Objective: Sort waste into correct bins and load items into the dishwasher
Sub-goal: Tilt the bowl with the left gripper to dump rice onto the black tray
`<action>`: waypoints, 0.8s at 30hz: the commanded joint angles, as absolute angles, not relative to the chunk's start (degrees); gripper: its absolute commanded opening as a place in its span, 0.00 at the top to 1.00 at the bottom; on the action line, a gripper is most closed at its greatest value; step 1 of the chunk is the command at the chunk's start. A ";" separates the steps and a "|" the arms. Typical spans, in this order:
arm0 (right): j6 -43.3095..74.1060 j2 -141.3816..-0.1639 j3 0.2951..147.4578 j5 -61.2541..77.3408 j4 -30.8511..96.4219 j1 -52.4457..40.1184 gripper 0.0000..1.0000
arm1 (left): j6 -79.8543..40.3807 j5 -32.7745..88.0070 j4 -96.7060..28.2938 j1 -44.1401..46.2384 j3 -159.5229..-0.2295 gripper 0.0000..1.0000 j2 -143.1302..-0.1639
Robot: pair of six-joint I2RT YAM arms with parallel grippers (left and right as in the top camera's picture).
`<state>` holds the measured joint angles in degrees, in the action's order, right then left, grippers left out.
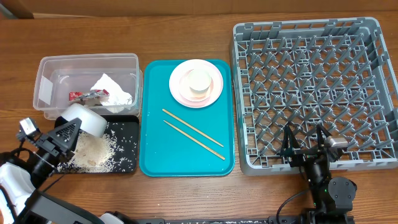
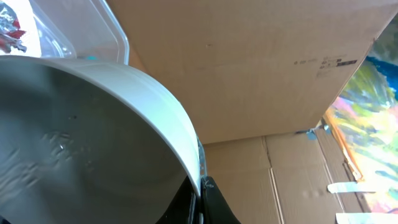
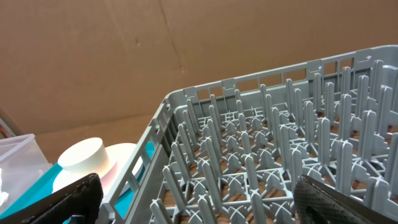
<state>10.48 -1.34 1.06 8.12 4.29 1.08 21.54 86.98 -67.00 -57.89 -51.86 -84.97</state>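
- Rack [image 1: 314,93]: right side of table. Right gripper [image 1: 305,140] hovers at its near edge, jaws spread wide, grasping nothing.
- Teal tray [image 1: 186,155]: centre, between rack and bins.
- Tub [image 1: 87,65]: far left.
- Black tray [image 1: 127,163]: just in front of tub.
- Plate [image 1: 177,87]: far end of teal tray.
- Bowl [image 1: 84,119]: tipped on its side over black tray's far-left corner; left gripper [image 1: 69,127] clenched on its rim (wrist view confirms the pinch).
- Cup [image 1: 200,83]: on plate.
- Chopsticks [image 1: 193,134]: diagonal on teal tray, roughly parallel, apart.
- Napkin [image 1: 112,90], wrapper [image 1: 87,95]: inside tub, side by side.
- Rice [image 1: 93,152]: scattered on black tray, below bowl.
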 commanded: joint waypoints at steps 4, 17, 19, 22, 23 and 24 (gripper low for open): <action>10.74 -1.32 0.45 7.97 3.97 1.21 0.00 | 22.92 89.17 -65.21 -58.15 -51.53 0.96 -83.88; 10.74 -1.32 0.45 7.97 3.97 1.21 0.00 | 23.24 86.80 -66.72 -58.11 -51.53 0.96 -83.88; 10.74 -1.32 0.45 7.94 3.97 1.21 0.00 | 25.08 88.68 -66.00 -58.11 -51.53 0.96 -83.88; 10.74 -1.32 0.45 7.94 3.97 1.19 0.00 | 20.97 88.55 -67.35 -58.11 -51.53 0.96 -83.88; 10.74 -1.32 0.45 7.94 3.99 1.19 0.00 | 21.21 88.58 -67.66 -58.11 -51.53 0.96 -83.88; 10.74 -1.32 0.45 7.94 3.97 1.19 0.00 | 21.12 88.27 -66.30 -58.11 -51.53 0.96 -83.88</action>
<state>10.50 -1.34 1.06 8.10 4.29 1.08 21.26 86.61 -67.16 -57.89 -51.75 -84.97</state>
